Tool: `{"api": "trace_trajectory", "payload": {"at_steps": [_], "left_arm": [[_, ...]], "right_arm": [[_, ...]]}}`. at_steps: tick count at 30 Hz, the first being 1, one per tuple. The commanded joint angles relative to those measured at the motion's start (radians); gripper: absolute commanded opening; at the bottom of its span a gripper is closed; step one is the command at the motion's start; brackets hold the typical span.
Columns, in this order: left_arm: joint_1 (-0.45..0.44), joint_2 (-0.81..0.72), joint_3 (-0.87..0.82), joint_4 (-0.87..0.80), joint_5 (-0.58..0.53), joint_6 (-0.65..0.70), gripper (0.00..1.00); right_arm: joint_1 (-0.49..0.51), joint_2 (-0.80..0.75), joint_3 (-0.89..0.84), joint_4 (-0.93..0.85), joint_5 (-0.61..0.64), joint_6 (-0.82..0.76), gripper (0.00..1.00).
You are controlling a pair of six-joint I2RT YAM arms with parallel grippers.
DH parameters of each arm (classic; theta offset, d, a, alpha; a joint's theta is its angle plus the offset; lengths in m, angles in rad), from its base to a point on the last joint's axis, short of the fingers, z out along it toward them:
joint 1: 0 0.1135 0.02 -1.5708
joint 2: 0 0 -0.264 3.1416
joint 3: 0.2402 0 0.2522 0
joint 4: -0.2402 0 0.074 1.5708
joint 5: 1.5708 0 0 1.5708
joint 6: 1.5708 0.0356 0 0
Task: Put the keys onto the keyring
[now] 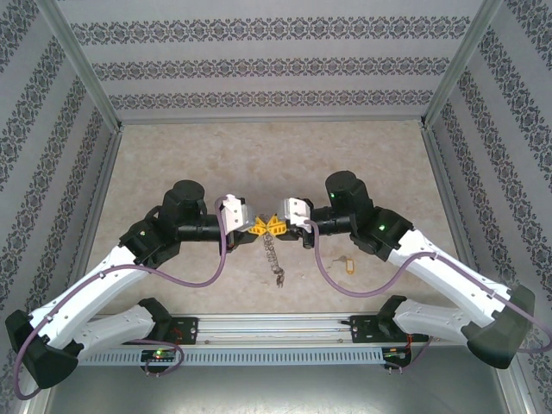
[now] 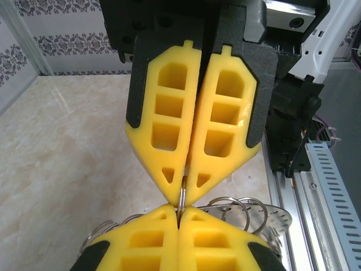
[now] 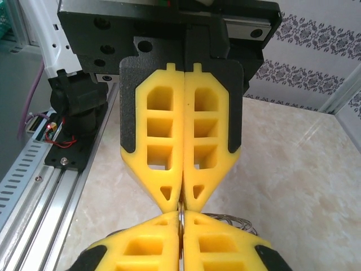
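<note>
Holding: left gripper (image 1: pixel 257 228) and right gripper (image 1: pixel 276 226) meet tip to tip above mid-table, the left clamped on the thin grey metal keyring (image 2: pixel 182 197), the right slightly open around it.
Keyring: lifted clear of the surface, with its small dangling metal pieces (image 1: pixel 274 257) hanging below the grip.
Progress: judged early. A small yellow-headed key (image 1: pixel 348 263) lies loose on the beige marbled table (image 1: pixel 172 164) just beside the right forearm, not yet threaded.
Remaining: fetching that key and working it onto the ring; other keys cannot be made out.
Room: open table ahead and to both sides. The patterned walls (image 1: pixel 52 129) are well apart, and the aluminium rail (image 1: pixel 276 328) lies near, behind the grippers.
</note>
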Motion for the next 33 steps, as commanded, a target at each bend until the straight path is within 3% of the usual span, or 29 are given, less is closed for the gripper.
{"api": "trace_trajectory", "payload": {"at_steps": [1, 4, 8, 19, 33], "left_arm": [[-0.005, -0.01, -0.008, 0.074, -0.037, -0.014, 0.0], [-0.005, -0.017, -0.009, 0.078, -0.044, -0.013, 0.0], [-0.005, -0.03, -0.014, 0.089, -0.038, -0.017, 0.0], [-0.003, -0.11, -0.064, 0.174, 0.097, -0.064, 0.0], [-0.003, -0.124, -0.073, 0.199, 0.144, -0.086, 0.0]], "right_arm": [[0.013, -0.035, -0.013, 0.039, -0.056, -0.001, 0.14], [0.009, -0.044, -0.021, 0.042, -0.039, 0.006, 0.28], [0.007, -0.057, -0.036, 0.041, -0.007, 0.034, 0.37], [-0.013, -0.113, -0.091, 0.094, -0.001, 0.125, 0.31], [0.017, -0.118, -0.099, 0.174, -0.068, 0.162, 0.25]]}}
